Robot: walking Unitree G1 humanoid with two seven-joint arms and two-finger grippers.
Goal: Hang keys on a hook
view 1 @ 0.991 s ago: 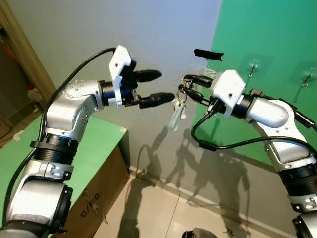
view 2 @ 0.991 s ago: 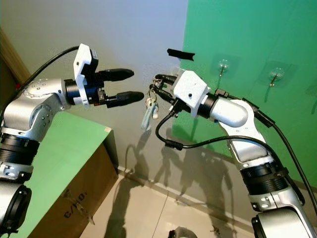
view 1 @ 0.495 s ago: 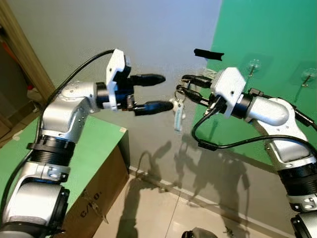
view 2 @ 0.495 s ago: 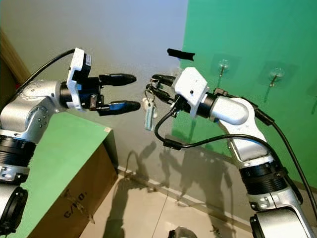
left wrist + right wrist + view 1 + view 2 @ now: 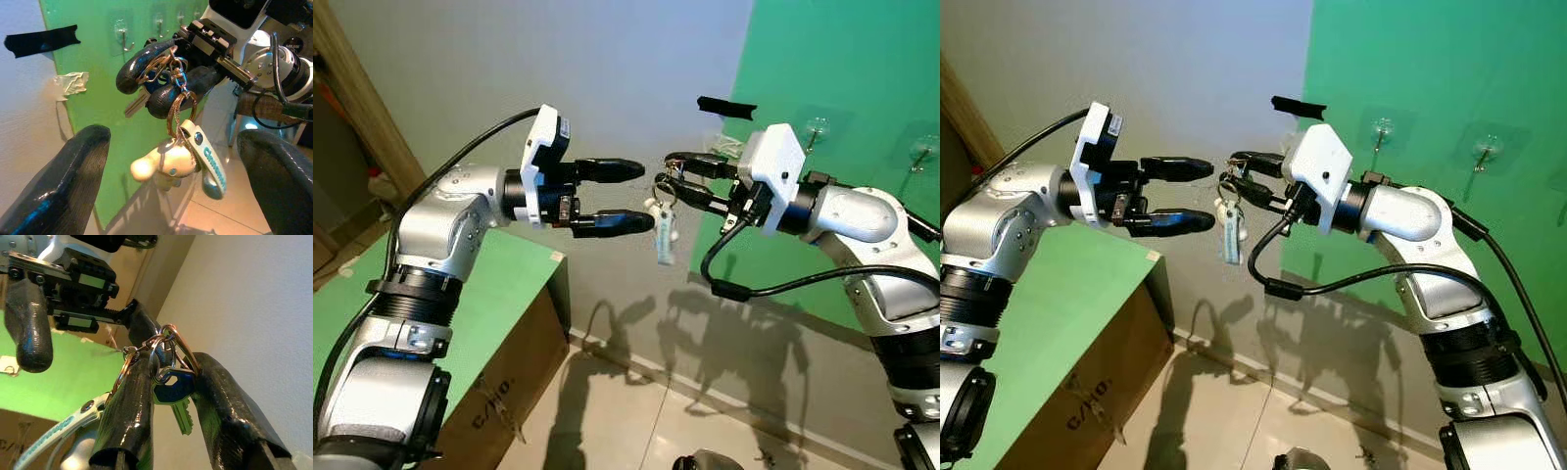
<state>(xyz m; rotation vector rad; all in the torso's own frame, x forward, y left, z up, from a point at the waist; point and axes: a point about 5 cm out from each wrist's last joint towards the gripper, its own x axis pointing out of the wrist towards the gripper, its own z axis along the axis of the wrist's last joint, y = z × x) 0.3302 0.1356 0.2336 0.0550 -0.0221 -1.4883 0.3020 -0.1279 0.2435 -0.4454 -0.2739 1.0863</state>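
Note:
My right gripper [image 5: 672,172] is shut on a bunch of keys [image 5: 662,221], held up in front of the grey wall. Metal rings [image 5: 178,105] sit between its fingers. A blue-headed key [image 5: 171,388], a white plush charm [image 5: 164,162] and a pale blue strap tag hang below them. My left gripper [image 5: 644,196] is open and faces the right one from the left. Its lower fingertip is just beside the charm, not touching it as far as I can see. Clear stick-on hooks [image 5: 816,128] [image 5: 922,152] sit on the green wall panel behind my right arm.
A strip of black tape [image 5: 725,106] is stuck at the edge of the green panel. A cardboard box with a green top [image 5: 499,323] stands low on the left against the wall. A black cable [image 5: 744,286] loops under my right forearm. Tiled floor lies below.
My left gripper has shifted a little and stays open beside the keys. The right gripper has edged left, and the keys, tilted a second ago, now hang straight down.

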